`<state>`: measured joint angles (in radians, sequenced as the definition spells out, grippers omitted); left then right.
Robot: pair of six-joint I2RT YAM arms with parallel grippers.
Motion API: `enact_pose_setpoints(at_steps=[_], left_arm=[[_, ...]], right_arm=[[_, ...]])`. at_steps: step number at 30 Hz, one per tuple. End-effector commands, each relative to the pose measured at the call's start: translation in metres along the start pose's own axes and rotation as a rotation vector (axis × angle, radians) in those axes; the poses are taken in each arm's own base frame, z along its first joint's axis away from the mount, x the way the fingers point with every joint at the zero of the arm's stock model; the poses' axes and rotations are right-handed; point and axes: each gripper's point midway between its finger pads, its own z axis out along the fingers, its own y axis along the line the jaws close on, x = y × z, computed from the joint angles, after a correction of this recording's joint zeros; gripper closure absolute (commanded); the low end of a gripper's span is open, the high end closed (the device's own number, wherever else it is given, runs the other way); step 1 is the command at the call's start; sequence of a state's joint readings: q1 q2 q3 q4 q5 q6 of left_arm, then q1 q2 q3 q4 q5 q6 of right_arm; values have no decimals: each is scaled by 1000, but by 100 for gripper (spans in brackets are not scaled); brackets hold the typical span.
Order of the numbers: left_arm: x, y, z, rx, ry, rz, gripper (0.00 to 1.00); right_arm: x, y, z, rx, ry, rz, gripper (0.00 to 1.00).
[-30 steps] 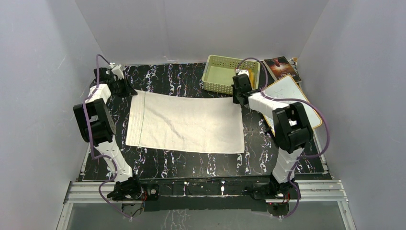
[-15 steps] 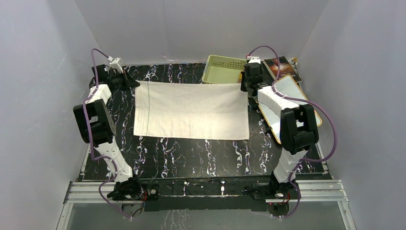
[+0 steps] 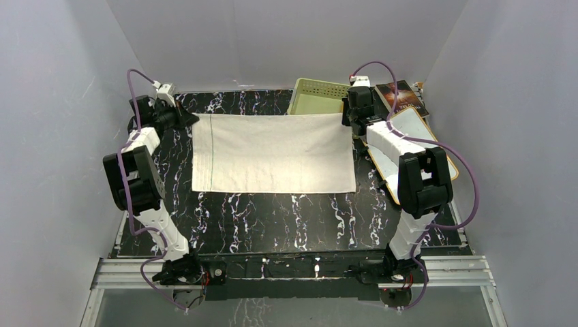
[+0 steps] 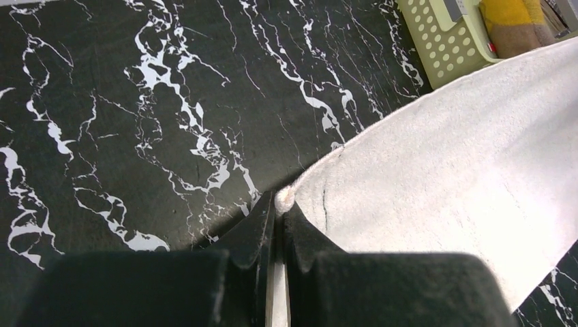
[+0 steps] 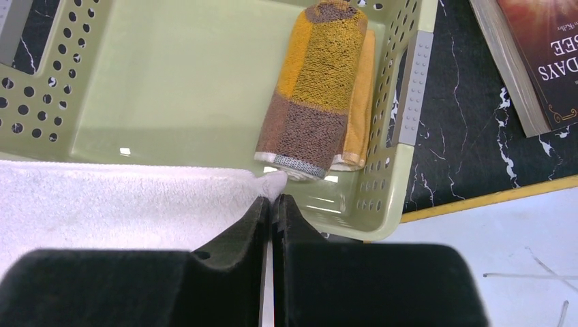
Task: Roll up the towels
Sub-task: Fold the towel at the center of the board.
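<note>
At its far corners the cream towel (image 3: 272, 153) is pinched by the left gripper (image 4: 279, 202) and right gripper (image 5: 271, 199) (it looks soft and light, so corners seem the surest hold).

Open tabletop (image 3: 286, 221) lies in front of the spread cream towel (image 3: 272, 153), while a green basket (image 3: 320, 84) crowds its far right corner and a white board (image 3: 409, 124) and book (image 3: 403, 95) flank its right.
</note>
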<state>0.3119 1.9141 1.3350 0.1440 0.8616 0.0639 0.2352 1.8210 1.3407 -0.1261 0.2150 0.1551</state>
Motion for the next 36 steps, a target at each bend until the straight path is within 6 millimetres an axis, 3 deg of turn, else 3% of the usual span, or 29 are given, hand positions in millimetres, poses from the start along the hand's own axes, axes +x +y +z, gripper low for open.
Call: enact_pose_setpoints(at_steps=[1,7,9,22,27,32,36], left_arm=[[-37,-16,-13,29,-91,148,100],[-39,-19,-14,21,-145,170,100],[-32,-19,-14,22,-151,168,100],[26,-41,-32,2,-119,115,100],[48,-38,-47,-115,-93,67,100],[63,-26,-64,-265,-70,52,100],[72,-31,-71,-288,-69,22,100]], right_arm=[[-71,0,-19,-15,-195,28,100],[-90,0,-33,-28,-258,38,100],[-87,-2,-37,-23,-263,39,100],[10,-8,-64,-66,-116,114,100],[45,-10,-75,-75,-25,108,100],[68,-20,-87,-40,35,103,100],[83,-28,-92,-7,63,113,100]])
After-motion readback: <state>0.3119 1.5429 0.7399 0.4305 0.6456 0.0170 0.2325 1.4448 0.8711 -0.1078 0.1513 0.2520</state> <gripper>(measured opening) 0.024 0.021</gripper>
